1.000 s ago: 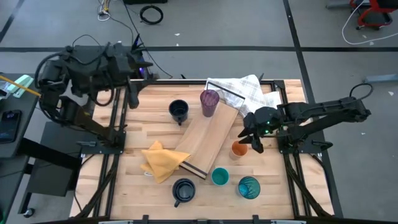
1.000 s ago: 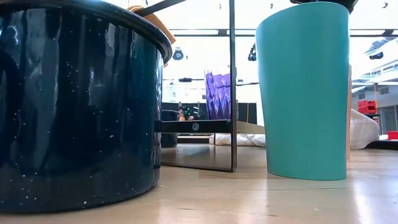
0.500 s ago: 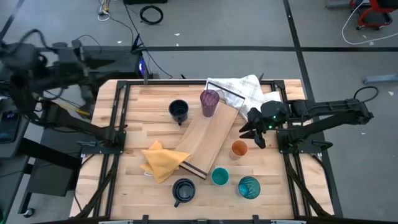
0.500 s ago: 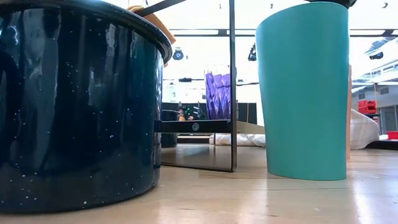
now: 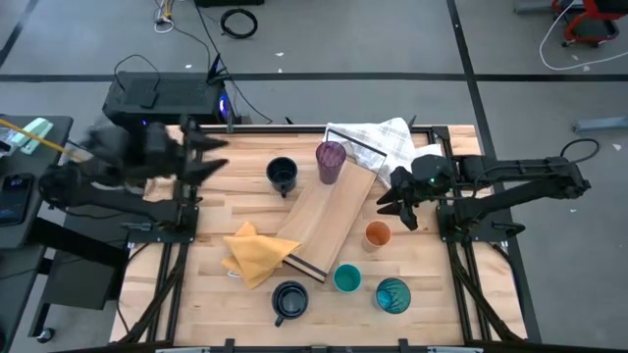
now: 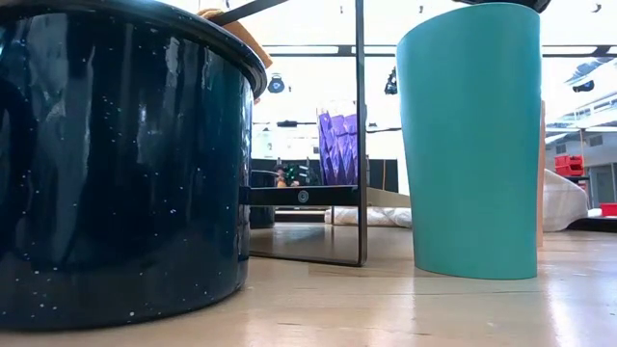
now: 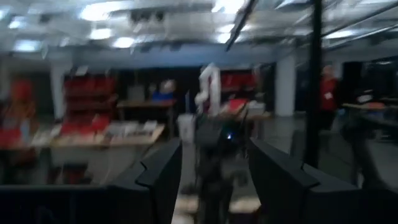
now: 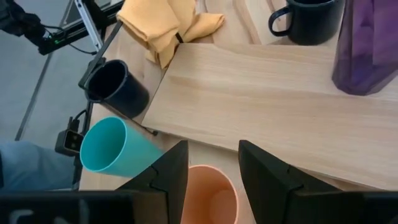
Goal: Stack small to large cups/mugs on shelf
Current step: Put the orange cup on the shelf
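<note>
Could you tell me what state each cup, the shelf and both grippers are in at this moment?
purple tumbler: upright on the shelf's far end.
shelf: flat on the table, otherwise bare.
orange cup: upright, empty, beside the shelf.
small teal cup: upright, empty.
patterned tumbler: upright on the table.
far navy mug: upright, off the shelf.
near navy mug: upright, off the shelf.
right gripper: open above the orange cup.
left gripper: open, at the table's left edge.
</note>
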Controlling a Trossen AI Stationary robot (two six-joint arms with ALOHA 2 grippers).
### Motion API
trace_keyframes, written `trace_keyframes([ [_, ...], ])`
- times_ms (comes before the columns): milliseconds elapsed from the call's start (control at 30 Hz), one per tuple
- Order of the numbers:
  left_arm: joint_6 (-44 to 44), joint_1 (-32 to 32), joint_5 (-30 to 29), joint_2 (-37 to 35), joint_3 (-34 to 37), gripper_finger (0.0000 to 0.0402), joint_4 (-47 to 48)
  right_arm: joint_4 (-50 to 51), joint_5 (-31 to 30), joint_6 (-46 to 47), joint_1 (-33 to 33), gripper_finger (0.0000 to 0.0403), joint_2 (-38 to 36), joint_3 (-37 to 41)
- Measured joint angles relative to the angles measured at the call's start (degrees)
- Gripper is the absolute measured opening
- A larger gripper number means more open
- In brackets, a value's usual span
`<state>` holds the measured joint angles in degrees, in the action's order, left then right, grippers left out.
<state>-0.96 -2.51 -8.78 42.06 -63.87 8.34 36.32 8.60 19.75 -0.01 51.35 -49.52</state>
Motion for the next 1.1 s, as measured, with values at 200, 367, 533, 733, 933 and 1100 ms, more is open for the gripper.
trace_keyframes([
  [200, 6.66, 1.72, -4.65, -4.67, 9.01, 0.0189, 1.55, 4.3, 0.92, 0.17, -0.38, 0.0148, -0.2, 0.0],
  [367, 6.51, 2.73, -6.63, -7.46, 9.76, 0.0186, 3.28, 11.31, 1.43, 0.21, -0.36, 0.0148, 1.39, 0.0],
  [533, 6.39, 2.72, -8.81, -9.77, 9.48, 0.0185, 6.92, 11.22, 2.22, 0.15, -0.36, 0.0148, 4.5, 0.0],
  [733, 6.37, 2.72, -9.34, -10.73, 9.42, 0.0185, 7.89, 11.19, 3.16, -0.01, -0.36, 0.0148, 8.98, 0.0],
  [933, 6.31, 2.72, -9.3, -10.71, 9.42, 0.0184, 7.94, 11.17, 4.14, -0.25, -0.36, 0.0148, 12.41, 0.0],
  [1100, 6.28, 2.72, -9.28, -10.71, 9.42, 0.0184, 7.93, 11.17, 4.2, -0.28, -0.35, 0.0148, 14.47, 0.0],
])
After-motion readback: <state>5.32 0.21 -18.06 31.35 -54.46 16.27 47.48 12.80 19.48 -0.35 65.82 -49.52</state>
